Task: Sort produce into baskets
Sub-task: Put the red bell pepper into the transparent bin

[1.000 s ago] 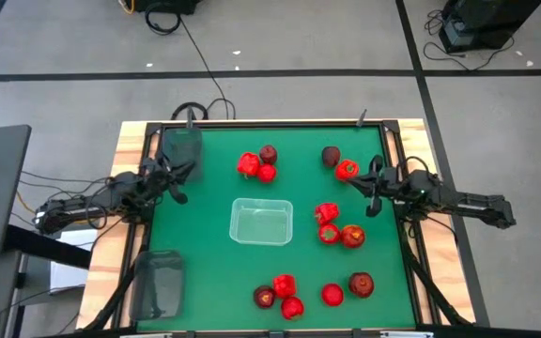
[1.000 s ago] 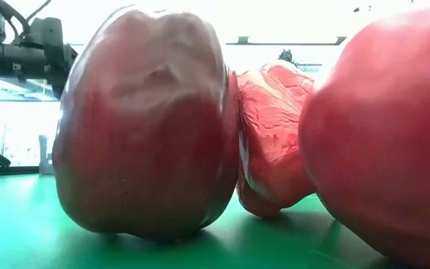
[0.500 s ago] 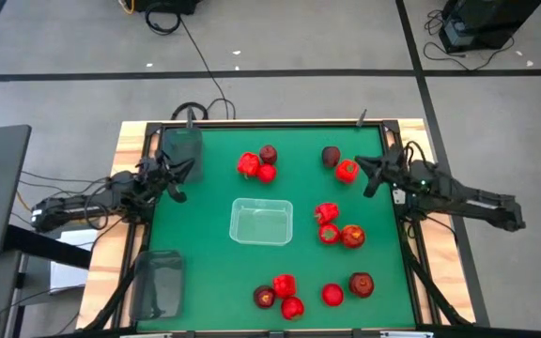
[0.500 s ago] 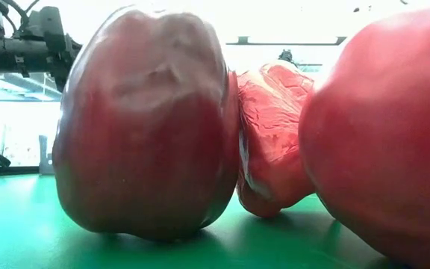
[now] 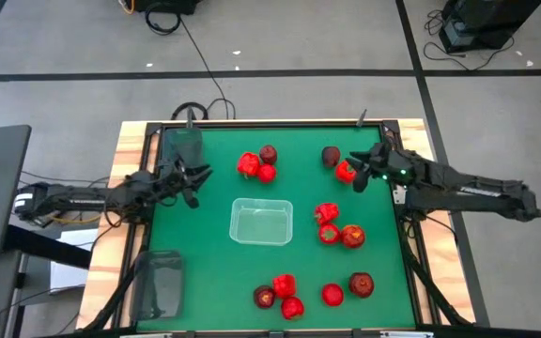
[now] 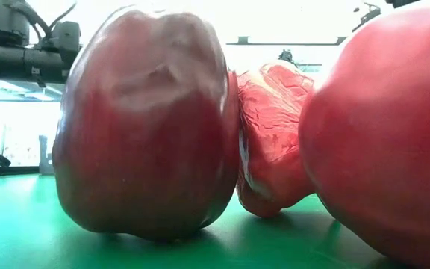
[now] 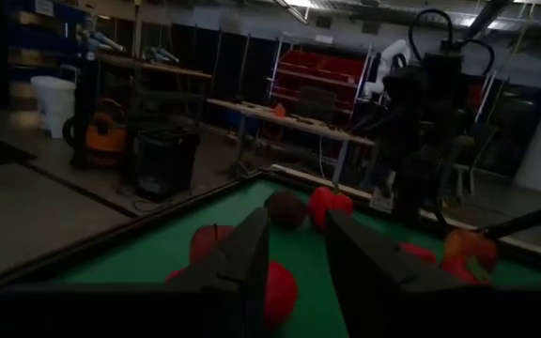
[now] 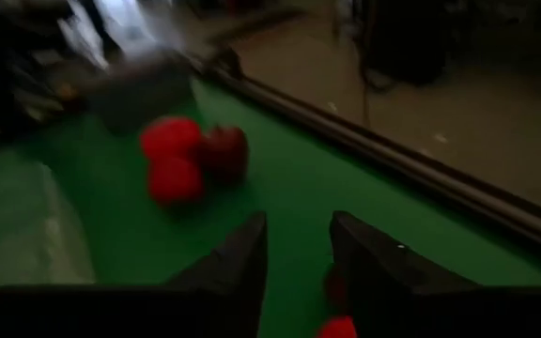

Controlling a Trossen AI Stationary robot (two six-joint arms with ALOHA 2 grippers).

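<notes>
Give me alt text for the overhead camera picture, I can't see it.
Seen from above, the right gripper hangs open over a red pepper near the green table's far right corner, while the left gripper reaches in from the left. Toy produce lies in scattered clusters around an empty clear bin.

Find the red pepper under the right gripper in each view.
High: red pepper, upper right, at the right gripper's tips.
Low: not identifiable; close produce fills it.
Left wrist: centre, far off.
Right wrist: probably the red patch at bottom.
Landmark: maroon apple beside it, in high and left wrist views.
</notes>
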